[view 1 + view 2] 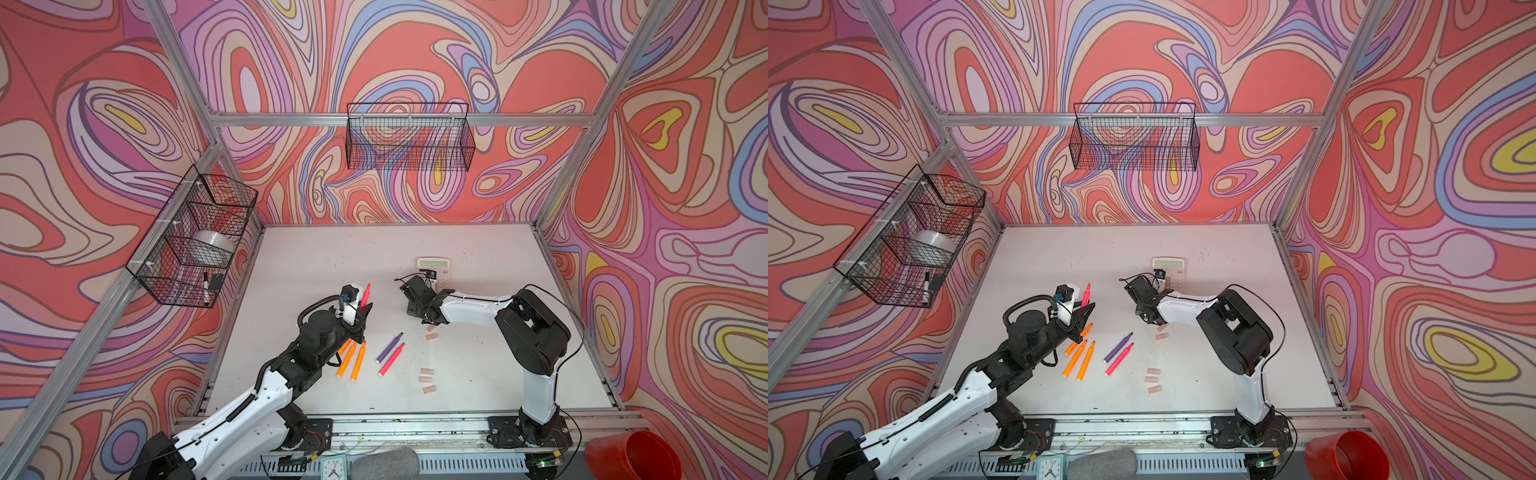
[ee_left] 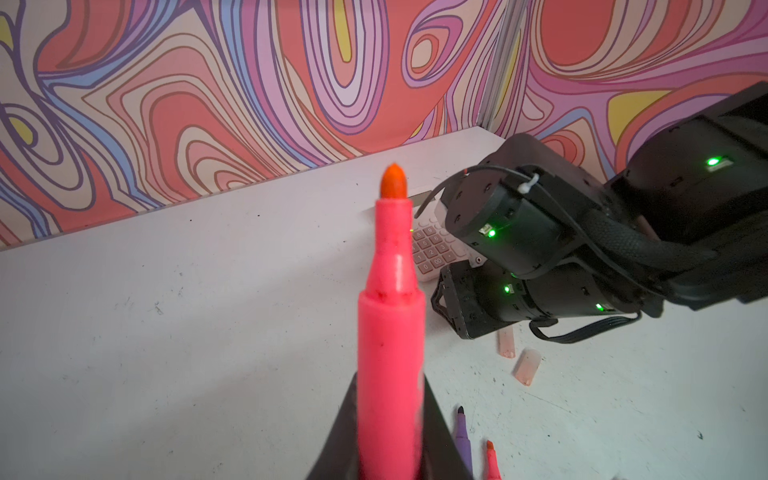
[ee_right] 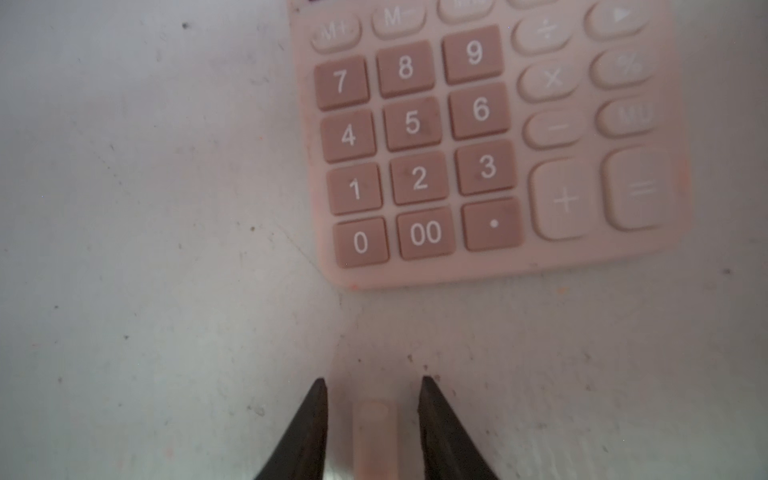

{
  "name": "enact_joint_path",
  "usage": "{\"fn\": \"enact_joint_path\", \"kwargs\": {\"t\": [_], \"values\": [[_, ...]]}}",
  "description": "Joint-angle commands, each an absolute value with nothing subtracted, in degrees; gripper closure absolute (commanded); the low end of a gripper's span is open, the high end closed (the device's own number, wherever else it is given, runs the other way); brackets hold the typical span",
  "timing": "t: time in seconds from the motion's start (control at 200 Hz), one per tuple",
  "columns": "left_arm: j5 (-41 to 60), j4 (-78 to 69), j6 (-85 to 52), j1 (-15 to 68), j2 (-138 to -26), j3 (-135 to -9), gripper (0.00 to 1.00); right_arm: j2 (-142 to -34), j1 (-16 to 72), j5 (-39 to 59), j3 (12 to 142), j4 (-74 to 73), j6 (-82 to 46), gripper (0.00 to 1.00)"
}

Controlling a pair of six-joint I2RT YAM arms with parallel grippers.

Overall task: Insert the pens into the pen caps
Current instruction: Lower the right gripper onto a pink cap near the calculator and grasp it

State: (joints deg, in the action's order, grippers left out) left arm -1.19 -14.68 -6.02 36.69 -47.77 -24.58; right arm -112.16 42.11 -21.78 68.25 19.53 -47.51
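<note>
Near the middle of the table (image 1: 311, 257), my left jaws clamp a pink pen (image 2: 390, 332) tip-up; at its three o'clock, right jaws straddle a cap (image 3: 374, 436), narrowly apart. Closing off-centre could flick it away.

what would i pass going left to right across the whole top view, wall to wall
wire basket → three orange pens → purple pen → row of three pen caps → red cup

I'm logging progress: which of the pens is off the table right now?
The pink pen held tip-up in the left gripper; the three orange pens, the purple pen and the second pink pen lie flat on the table.
</note>
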Motion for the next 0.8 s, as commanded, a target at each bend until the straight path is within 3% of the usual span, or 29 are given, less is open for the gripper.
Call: {"fn": "enact_joint_path", "kwargs": {"t": [0.0,0.15,0.526,0.796], "values": [[-2.55,-14.06,-7.95,36.45,-47.47,-26.28,1.0,-114.79,43.04,-22.59,69.39,25.47,-46.77,0.66],[-2.34,-13.79,-7.81,36.47,-47.11,-26.21,1.0,-115.97,43.15,-22.61,70.51,26.35,-46.77,0.69],[5.34,-14.0,-6.7,36.41,-47.59,-26.73,1.0,-114.59,43.21,-21.81,68.85,24.28,-48.03,0.92],[-1.01,-19.12,-10.64,36.47,-45.52,-23.02,1.0,-105.98,43.17,-22.23,63.22,19.98,-50.45,0.97]]}}
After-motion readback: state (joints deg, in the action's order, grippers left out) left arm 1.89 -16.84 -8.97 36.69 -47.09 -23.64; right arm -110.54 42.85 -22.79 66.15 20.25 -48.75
